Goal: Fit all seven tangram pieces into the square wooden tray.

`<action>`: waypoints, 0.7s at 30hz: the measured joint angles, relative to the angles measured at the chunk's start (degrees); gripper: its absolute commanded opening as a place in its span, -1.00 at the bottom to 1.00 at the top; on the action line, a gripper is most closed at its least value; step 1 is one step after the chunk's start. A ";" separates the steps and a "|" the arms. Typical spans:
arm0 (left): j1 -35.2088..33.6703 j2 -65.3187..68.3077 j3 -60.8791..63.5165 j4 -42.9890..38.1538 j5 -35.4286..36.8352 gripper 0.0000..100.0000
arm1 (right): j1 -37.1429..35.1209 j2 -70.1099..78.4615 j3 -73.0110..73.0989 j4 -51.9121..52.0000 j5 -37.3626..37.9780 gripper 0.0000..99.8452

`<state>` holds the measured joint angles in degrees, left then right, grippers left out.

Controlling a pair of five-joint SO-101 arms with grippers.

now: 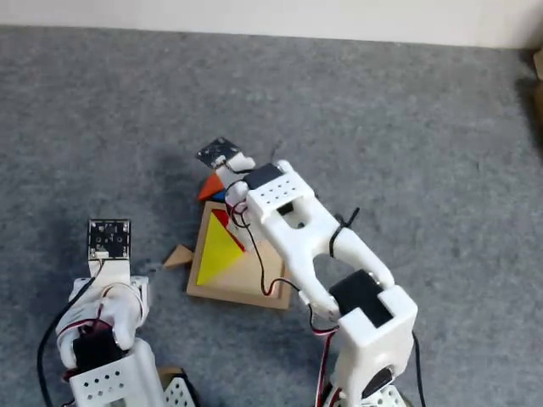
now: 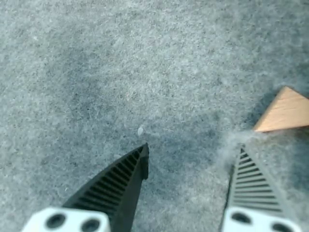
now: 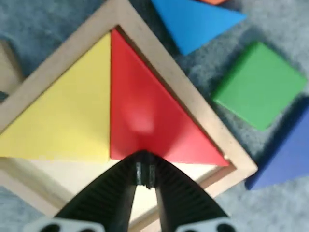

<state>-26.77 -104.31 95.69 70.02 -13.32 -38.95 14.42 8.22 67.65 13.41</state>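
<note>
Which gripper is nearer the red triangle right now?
Right. The right gripper hangs over a corner of the red triangle; the left gripper is over carpet, well away.

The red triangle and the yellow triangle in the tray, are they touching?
Touching. The right wrist view shows the red triangle and the yellow triangle edge against edge, with no gap.

Inside the tray (image 3: 154,58) one triangle (image 3: 145,111) touches a second triangle (image 3: 63,121), seemingly flush.
</note>
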 measured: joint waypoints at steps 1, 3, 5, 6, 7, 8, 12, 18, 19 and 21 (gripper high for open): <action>0.00 0.00 0.00 0.00 0.00 -0.46 | 0.00 -1.14 0.00 0.44 -0.53 -0.99; 0.00 0.00 0.00 0.00 0.00 -0.46 | 0.09 -4.13 -0.09 1.23 -1.23 -0.99; 0.00 0.00 0.00 0.00 0.00 -0.46 | 1.23 -7.21 -0.09 1.32 -1.41 -0.99; 0.00 0.00 0.00 0.00 0.00 -0.46 | 2.20 -8.62 -0.09 1.32 -1.49 -0.98; 0.00 0.00 0.00 0.00 0.00 -0.46 | 3.34 -9.67 -0.09 1.41 -1.76 -0.96; 0.00 0.00 0.00 0.00 0.00 -0.46 | 4.66 -10.29 -0.09 1.41 -2.29 -0.91; 0.00 0.00 0.00 0.00 0.00 -0.46 | 9.93 -10.29 -0.09 1.41 -4.57 -0.58; 0.00 0.00 0.00 0.00 0.00 -0.46 | 15.12 -2.37 -2.20 -0.97 -5.10 -0.47; 0.00 0.00 0.00 0.00 0.00 -0.46 | 15.82 -0.79 -3.16 -1.58 -5.10 -0.47; 0.00 0.00 0.00 0.00 0.00 -0.46 | 16.70 2.55 -5.63 -2.11 -5.10 -0.47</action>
<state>-26.77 -104.31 95.69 70.02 -13.32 -22.24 16.97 2.59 65.54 8.31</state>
